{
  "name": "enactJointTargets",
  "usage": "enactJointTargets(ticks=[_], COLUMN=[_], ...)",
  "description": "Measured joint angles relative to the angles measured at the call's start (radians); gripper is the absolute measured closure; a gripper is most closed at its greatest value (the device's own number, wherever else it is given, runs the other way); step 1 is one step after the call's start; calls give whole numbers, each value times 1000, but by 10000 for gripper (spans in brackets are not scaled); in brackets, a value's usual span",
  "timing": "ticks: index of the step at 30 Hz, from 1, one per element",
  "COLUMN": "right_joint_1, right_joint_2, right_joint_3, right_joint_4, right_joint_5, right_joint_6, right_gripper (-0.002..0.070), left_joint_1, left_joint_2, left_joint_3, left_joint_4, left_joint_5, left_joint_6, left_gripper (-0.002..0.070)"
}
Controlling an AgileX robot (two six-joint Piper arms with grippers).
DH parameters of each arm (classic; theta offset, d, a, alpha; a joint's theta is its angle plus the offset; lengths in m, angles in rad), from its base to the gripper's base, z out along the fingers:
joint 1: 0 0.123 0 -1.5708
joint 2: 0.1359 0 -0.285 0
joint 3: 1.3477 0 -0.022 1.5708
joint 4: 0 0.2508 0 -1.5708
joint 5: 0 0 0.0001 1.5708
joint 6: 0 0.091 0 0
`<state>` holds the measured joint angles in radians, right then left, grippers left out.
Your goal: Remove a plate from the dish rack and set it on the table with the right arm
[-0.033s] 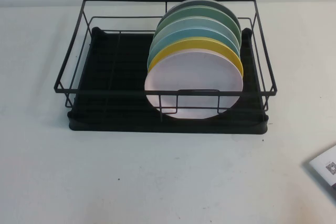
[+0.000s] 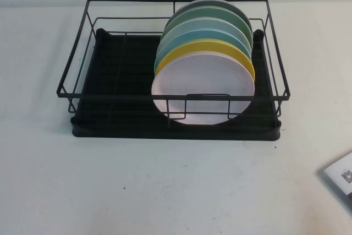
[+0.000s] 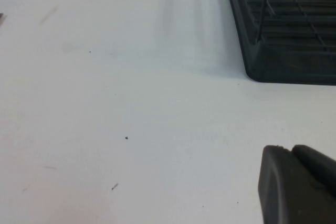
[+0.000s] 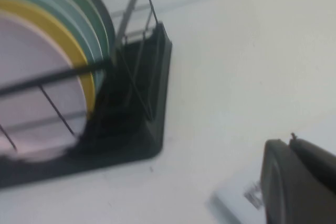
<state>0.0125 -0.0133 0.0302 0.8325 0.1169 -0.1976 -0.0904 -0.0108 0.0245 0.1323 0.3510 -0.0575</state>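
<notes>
Nearest to the robot, the table is bare in front of the rack, so there is free room to lay a plate down. A white card with a printed code lies near the rack's front right corner; it is cut by the picture edge.

Neither arm appears in the high view. The right gripper shows only as a dark corner in its wrist view, low over the table near the card and well apart from the rack. I cannot tell if it is open, and it seems to hold nothing. The left gripper is also only a dark corner, near the rack's left front corner; its state I cannot tell.

The pink plate stands on edge at the front of the row, in the right half of the rack, so it is probably the easiest to reach. The front wire crosses its lower part.

Behind it stand the yellow plate and the teal and green plates, each mostly hidden by the one before, so their number is uncertain.
</notes>
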Motion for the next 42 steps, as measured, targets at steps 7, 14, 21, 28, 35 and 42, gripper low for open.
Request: enactJointTargets(ticks=[7,14,21,28,35,42], right_joint_1=[0,0,0,0,0,0], right_joint_2=[0,0,22,297,648,926], right_joint_3=[0,0,-5,-185,-437,-682], right_joint_4=[53,115,157,80,46,37], right_joint_5=[-18,0,71,181,322,412], right_joint_6=[0,0,0,-63,-212,-357], right_gripper=[694,694,694,694,694,694], left_joint_1=[0,0,0,0,0,0], left_joint_2=[0,0,0,0,0,0], left_joint_3=[0,0,0,0,0,0], left_joint_4=[0,0,0,0,0,0], left_joint_5=[0,0,0,0,0,0], left_joint_6=[0,0,0,0,0,0], left_gripper=[682,682,682,682,681,681])
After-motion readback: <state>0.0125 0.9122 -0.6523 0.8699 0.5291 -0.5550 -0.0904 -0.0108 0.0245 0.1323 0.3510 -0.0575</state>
